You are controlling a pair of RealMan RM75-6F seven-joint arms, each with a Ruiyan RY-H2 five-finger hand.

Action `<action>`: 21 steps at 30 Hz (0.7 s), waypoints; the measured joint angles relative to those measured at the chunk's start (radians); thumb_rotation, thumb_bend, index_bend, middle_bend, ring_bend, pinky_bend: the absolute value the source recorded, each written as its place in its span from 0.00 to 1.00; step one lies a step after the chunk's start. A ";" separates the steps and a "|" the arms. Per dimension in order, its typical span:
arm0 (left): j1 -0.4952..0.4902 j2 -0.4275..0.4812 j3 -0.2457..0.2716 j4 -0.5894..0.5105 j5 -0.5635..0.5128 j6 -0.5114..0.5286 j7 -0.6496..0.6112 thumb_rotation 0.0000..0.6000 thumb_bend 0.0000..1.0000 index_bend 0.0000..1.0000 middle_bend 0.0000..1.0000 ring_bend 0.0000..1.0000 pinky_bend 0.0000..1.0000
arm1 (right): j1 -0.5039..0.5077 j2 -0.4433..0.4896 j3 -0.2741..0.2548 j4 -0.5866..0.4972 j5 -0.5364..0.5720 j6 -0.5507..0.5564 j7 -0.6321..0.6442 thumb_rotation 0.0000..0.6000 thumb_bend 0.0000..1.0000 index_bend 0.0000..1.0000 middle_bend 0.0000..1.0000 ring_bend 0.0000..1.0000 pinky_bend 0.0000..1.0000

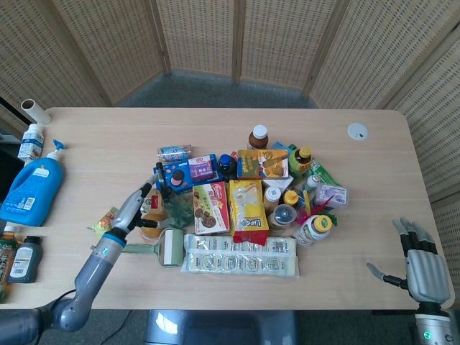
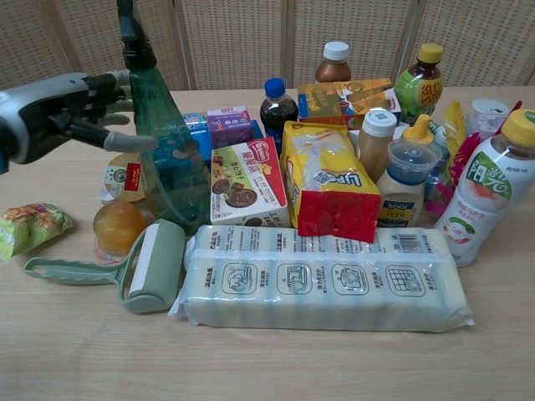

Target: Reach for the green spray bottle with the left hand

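The green spray bottle (image 2: 171,154) stands upright at the left of the pile, translucent green with a dark trigger head (image 2: 132,38); in the head view the green spray bottle (image 1: 175,205) shows from above. My left hand (image 2: 71,109) is just left of the bottle at neck height, fingers spread and pointing toward it, the thumb close to or touching its side. In the head view the left hand (image 1: 135,208) lies over the jars beside the bottle. It holds nothing. My right hand (image 1: 424,268) hovers open at the table's near right edge, far from the pile.
A green lint roller (image 2: 138,267), an orange jelly cup (image 2: 117,225) and a snack bag (image 2: 29,225) lie below my left hand. Boxes, bottles and a long wrapped pack (image 2: 322,288) crowd the centre. A blue detergent bottle (image 1: 32,188) stands at far left.
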 measured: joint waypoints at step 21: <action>-0.117 -0.198 -0.102 0.176 -0.096 0.072 0.026 1.00 0.33 0.61 0.79 0.81 0.32 | 0.000 0.009 0.015 -0.020 0.015 -0.008 -0.019 0.65 0.15 0.00 0.00 0.00 0.00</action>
